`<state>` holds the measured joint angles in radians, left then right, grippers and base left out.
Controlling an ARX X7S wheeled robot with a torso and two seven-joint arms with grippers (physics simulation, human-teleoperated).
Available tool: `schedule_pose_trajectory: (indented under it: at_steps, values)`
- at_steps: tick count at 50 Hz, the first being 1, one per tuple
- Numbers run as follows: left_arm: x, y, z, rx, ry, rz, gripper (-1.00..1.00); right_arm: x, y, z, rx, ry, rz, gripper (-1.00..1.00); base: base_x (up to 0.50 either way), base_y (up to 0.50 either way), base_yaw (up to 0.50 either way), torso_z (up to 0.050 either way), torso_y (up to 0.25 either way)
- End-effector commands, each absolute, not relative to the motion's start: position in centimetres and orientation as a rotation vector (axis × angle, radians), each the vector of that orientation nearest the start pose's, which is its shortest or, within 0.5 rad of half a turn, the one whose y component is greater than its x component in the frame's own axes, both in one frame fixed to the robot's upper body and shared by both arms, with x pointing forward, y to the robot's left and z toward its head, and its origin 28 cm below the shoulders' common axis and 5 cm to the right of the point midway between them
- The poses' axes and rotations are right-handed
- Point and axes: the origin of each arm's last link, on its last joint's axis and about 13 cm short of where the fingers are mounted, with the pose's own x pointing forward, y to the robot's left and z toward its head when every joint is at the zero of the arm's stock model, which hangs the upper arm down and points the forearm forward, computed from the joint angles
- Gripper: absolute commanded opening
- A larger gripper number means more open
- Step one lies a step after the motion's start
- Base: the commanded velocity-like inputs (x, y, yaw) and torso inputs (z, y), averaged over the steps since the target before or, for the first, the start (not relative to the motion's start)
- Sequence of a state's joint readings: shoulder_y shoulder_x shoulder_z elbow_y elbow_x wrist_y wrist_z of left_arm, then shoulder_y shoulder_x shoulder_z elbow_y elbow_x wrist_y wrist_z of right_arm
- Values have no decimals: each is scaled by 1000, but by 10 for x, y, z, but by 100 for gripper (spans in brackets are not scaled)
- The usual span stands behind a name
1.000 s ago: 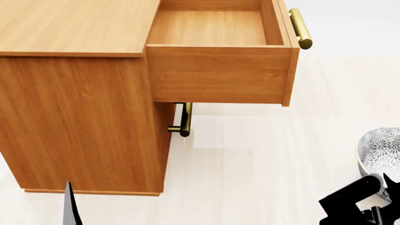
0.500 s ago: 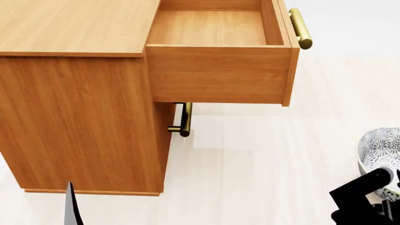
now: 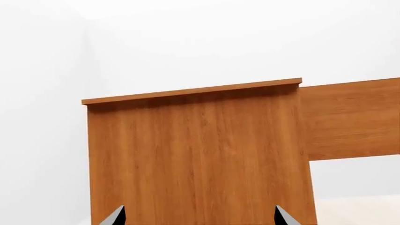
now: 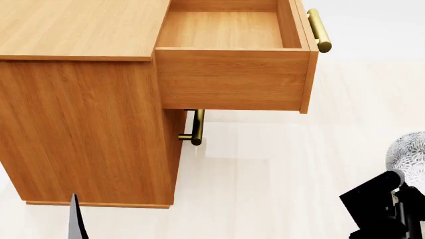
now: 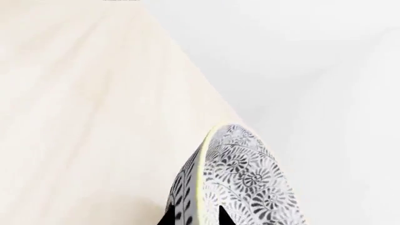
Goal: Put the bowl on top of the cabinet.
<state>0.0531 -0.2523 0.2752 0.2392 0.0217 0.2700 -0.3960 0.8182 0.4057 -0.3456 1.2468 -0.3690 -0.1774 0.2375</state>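
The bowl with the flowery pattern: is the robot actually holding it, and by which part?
Yes. The right gripper has the bowl pinched at its rim, one of the fingers on each side of the wall. The left gripper holds nothing.

Pale floor; cabinet standing on it.

You will find no legible text, label, brand, number or sign in any view. The cabinet shows only plain wood grain on its top, side and open drawer; its brass handles carry no marking. The bowl bears a floral pattern only, without lettering. The pale floor is unmarked.
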Motion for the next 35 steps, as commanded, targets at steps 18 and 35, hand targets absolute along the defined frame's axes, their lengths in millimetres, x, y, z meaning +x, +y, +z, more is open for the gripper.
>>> schedule_pose_trajectory:
  at_steps: [18,35]
  values:
    - [197,206,72,74,-465,96,100,359,-256,156,-726,-49,-542,-100,0,0,0,0,0]
    - [199,215,78,55,-481,134,100,363,-234,280,-677,-470,-721,-100,0,0,0,0,0]
